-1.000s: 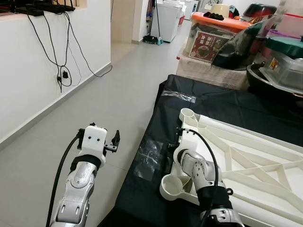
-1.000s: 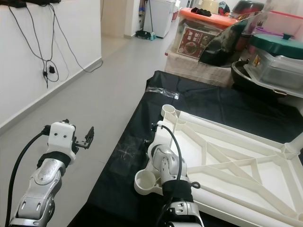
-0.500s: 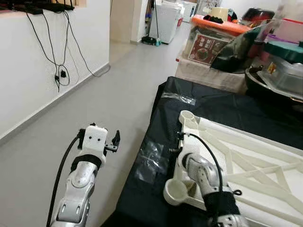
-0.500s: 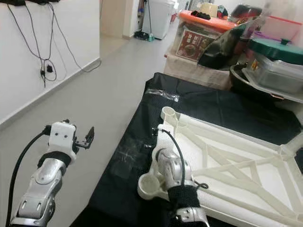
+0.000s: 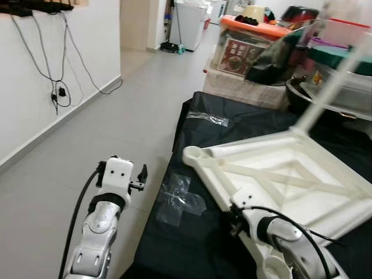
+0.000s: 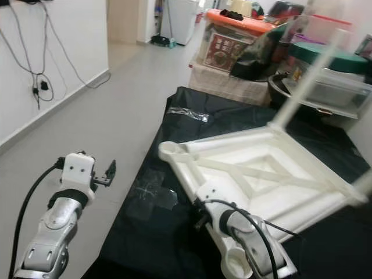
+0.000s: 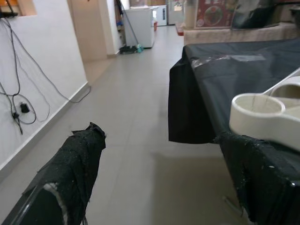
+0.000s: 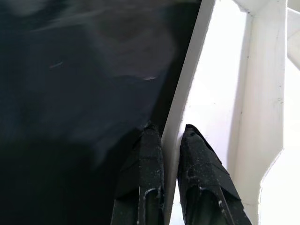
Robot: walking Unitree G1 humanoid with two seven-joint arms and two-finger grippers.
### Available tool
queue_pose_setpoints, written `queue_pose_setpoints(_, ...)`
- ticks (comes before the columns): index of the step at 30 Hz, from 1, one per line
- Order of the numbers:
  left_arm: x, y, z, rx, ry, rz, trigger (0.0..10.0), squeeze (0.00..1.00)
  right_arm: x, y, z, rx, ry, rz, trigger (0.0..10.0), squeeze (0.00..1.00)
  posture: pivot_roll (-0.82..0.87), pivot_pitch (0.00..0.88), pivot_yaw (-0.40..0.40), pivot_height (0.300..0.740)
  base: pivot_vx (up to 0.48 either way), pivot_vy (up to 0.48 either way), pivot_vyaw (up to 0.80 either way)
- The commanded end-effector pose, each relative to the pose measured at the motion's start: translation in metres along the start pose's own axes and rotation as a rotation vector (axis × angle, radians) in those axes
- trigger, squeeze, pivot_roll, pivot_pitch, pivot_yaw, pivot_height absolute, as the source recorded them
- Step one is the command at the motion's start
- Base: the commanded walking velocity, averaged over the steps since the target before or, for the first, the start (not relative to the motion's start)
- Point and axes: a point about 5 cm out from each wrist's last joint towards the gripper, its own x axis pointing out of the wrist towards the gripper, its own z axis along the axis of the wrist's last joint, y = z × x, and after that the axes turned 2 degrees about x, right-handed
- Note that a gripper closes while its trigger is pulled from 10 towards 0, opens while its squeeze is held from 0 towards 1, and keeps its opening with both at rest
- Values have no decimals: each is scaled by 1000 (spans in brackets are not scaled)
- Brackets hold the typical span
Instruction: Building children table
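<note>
The bench (image 5: 244, 125), draped in black cloth, fills the right half of the head view, its near corner and left edge running from the frame's upper middle down to the lower middle. Left of that edge lies open grey floor (image 5: 110, 125), stretching back to a doorway at the top and bounded on the far left by a white wall (image 5: 29, 75) with dangling black cables (image 5: 55, 87).

The white children table frame (image 5: 273, 168) lies upside down on the bench, tilted, with one round leg socket (image 5: 195, 154) near the bench's left edge and one leg (image 5: 334, 72) rising toward the upper right corner. Patches of clear tape (image 5: 177, 197) stick to the cloth just beside the frame. Behind the bench, along the top right, stand an orange-lidded storage box (image 5: 250, 40), a green-lidded container (image 5: 349, 61) and other blurred clutter, close against the bench's far side.

The right tool (image 8: 171, 145) sits at the frame's near edge, low in the frame; its two black fingers (image 8: 150, 159) stand narrow, pinched on the thin white rim, one finger on the cloth side and one on the inside. The left tool (image 5: 141, 174) hovers over the floor at the lower left, beside the bench edge, its fingers (image 7: 77, 164) spread wide and holding nothing.
</note>
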Motion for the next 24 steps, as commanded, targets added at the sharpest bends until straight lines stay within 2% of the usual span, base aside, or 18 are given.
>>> queue_pose_setpoints(1, -1, -1, -7, 8, 35, -4, 10000, 0, -3, 9, 2, -88, -13, 129, 0, 0, 193, 0, -161, 740, 0, 0, 0)
queue_pose_setpoints(2, -1, -1, -8, 8, 39, -2, 10000, 0, -19, 4, -2, -143, -10, 165, 0, 0, 191, 0, -159, 740, 0, 0, 0)
queue_pose_setpoints(4, -1, 0, -8, 8, 41, -2, 10000, 0, -25, 1, -5, -165, 3, 175, 0, 0, 191, 0, -159, 740, 0, 0, 0)
queue_pose_setpoints(7, -1, -1, -9, 8, 46, -4, 10000, 0, -42, -13, -23, -253, 108, 173, 0, 0, 192, 0, -153, 740, 0, 0, 0)
queue_pose_setpoints(9, -1, -2, -10, 9, 48, -9, 10000, 0, -59, -30, -35, -333, 194, 172, 0, 0, 195, 0, -149, 740, 0, 0, 0)
queue_pose_setpoints(11, -1, -2, -10, 9, 48, -9, 10000, 0, -59, -30, -35, -333, 194, 172, 0, 0, 195, 0, -149, 740, 0, 0, 0)
queue_pose_setpoints(13, -1, -2, -10, 11, 50, -10, 10000, 0, -73, -45, -44, -367, 257, 166, 0, 0, 197, 0, -151, 740, 0, 0, 0)
queue_pose_setpoints(16, -1, -2, -10, 12, 50, -10, 10000, 0, -81, -52, -48, -377, 288, 163, 0, 0, 198, 0, -152, 740, 0, 0, 0)
queue_pose_setpoints(17, -1, -1, -11, 14, 52, -9, 10000, 0, -91, -58, -55, -385, 327, 168, 0, 0, 195, 0, -152, 740, 0, 0, 0)
queue_pose_setpoints(20, -1, -1, -11, 14, 52, -9, 10000, 0, -91, -58, -55, -385, 327, 168, 0, 0, 195, 0, -152, 740, 0, 0, 0)
queue_pose_setpoints(22, -1, 0, -12, 17, 58, -9, 10000, 0, -107, -64, -69, -385, 400, 175, 0, 0, 190, 0, -152, 740, 0, 0, 0)
queue_pose_setpoints(24, -1, 0, -12, 17, 61, -11, 10000, 0, -113, -65, -77, -390, 441, 173, 0, 0, 186, 0, -148, 740, 0, 0, 0)
